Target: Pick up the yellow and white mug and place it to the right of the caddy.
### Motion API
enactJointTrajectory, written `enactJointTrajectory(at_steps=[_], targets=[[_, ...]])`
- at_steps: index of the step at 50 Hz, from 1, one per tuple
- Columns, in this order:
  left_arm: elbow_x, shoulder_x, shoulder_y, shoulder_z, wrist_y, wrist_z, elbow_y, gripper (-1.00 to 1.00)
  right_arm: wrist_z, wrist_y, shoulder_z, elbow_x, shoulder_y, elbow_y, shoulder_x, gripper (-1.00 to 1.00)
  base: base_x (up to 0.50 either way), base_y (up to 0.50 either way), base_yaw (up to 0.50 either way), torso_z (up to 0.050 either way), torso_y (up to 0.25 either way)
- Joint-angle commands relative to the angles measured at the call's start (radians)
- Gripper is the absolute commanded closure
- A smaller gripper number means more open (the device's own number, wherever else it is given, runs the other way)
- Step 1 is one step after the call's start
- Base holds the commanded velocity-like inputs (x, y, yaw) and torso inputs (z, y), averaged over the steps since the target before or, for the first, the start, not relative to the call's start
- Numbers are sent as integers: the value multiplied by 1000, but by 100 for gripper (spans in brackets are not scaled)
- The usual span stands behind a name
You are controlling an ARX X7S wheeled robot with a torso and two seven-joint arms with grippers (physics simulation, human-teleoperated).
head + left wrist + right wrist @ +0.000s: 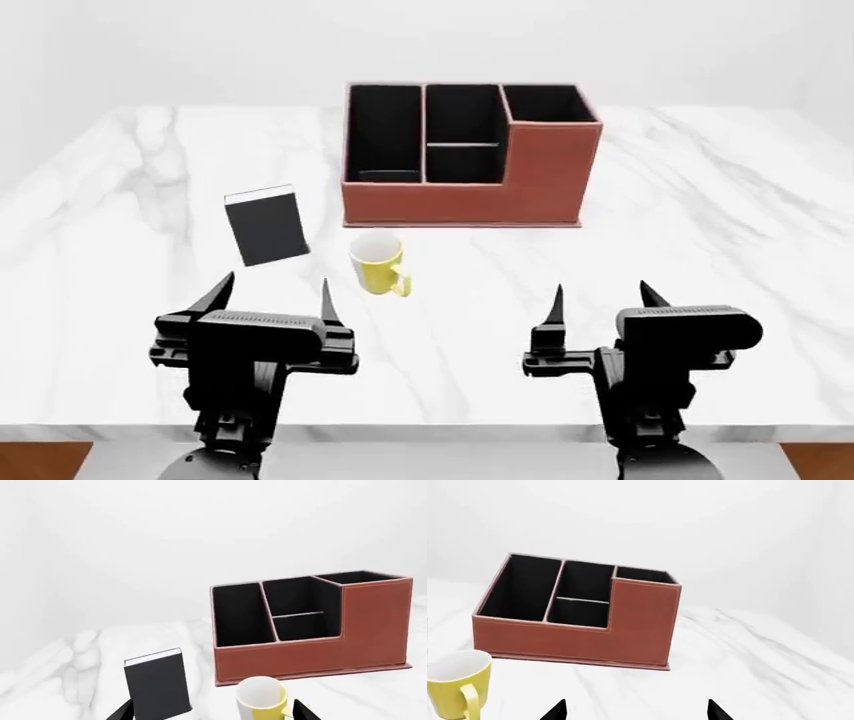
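The yellow and white mug point(376, 262) stands upright on the marble table just in front of the caddy point(467, 180), its handle toward me. It also shows in the left wrist view point(261, 698) and the right wrist view point(457, 685). The reddish-brown caddy point(313, 650) point(580, 630) sits at the table's middle back, with its taller corner at the right. My left gripper point(272, 292) is open and empty, near the table's front edge, slightly left of the mug. My right gripper point(599, 295) is open and empty, at the front right.
A small black book with a white edge point(267, 228) stands upright left of the mug, just left of the caddy's front left corner; it also shows in the left wrist view point(159, 684). The white marble table point(721, 210) extends right of the caddy.
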Motion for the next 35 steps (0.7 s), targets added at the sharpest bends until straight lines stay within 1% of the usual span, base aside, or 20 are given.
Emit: enactJointTrajectory(at_steps=[1,22,29,35], targets=[[-10,-13,-3,8,-11,-19,11,-100,10,18,-6,5,4,-24,12,-100,383,-320,0,0,0],[-47,-28,-7,10,-16,-35,14,-100,25,-1,-8,22,-2,-17,20,-100,493,-127,0,0,0],[-52,-35,-6,14,-16,-42,13,-100,27,-3,-8,31,-3,-13,21,-100,458,-289,0,0,2],[-54,-40,-7,19,-18,-48,15,-100,31,-3,-16,32,0,-5,23,-100,270,-355,0,0,0]])
